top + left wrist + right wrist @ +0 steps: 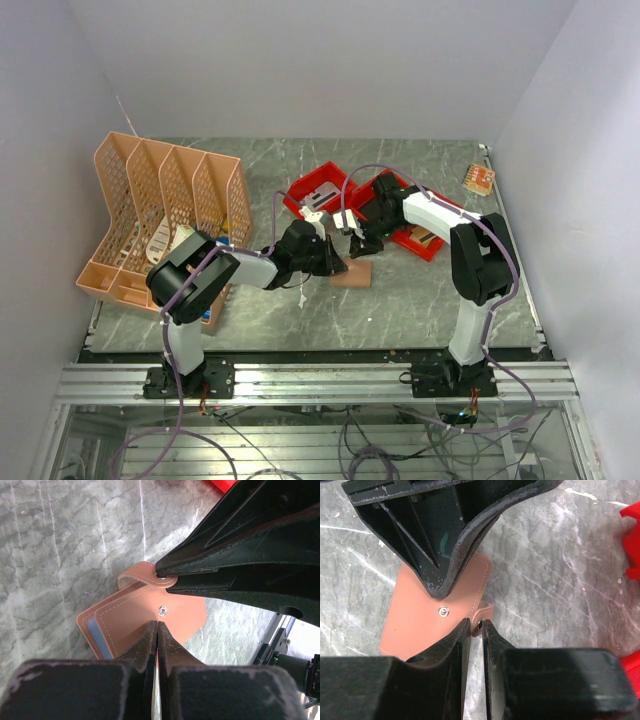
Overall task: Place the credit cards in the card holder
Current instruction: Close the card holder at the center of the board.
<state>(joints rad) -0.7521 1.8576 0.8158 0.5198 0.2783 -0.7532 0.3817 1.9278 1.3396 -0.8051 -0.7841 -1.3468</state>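
**Entry: card-holder station, listed near to far**

1. **Grey marbled desk** (pixel 420 300). Both arm bases are bolted at its 6 o'clock edge.
2. **Flat tan-brown leather-like card holder** (pixel 130 622). It lies folded shut at the centre of the desk, with both arms converging on it.
3. **Light-blue plastic credit card** (pixel 94 632). It sits inside the holder, with only a sliver showing at the 8 o'clock edge in the left wrist view. No second card can be picked out with certainty.
4. **Left end effector** (pixel 157 627). The fingers are pressed together with nothing between them, and the tips rest on the holder's cover just beside the metal snap stud (pixel 161 610).
5. **Right end effector** (pixel 476 625). It is part open around the holder's tan snap strap (pixel 131 577) at its ringed end, which is just apart from the stud.
6. **Two red plastic bins** (pixel 300 187). They sit at 12 to 1 o'clock, beyond the holder.
7. **Peach mesh file rack** (pixel 150 190). It stands at 9 to 10 o'clock.
8. **Small orange-tan item** (pixel 479 180). It lies in the 2 o'clock corner and is too small to identify.

**Hazards (judgement)**
- The thin strap could slip out as the fingers close, because only its tip is between them.
- The ring could miss the stud if the holder skids on the smooth desk under the pressing tip.
- The left tip sits so close to the stud that it may block the strap from seating.
- The exposed blue card edge could slide out if the cover lifts.
- Fastening the holder now would shut out any card that is not yet inside.
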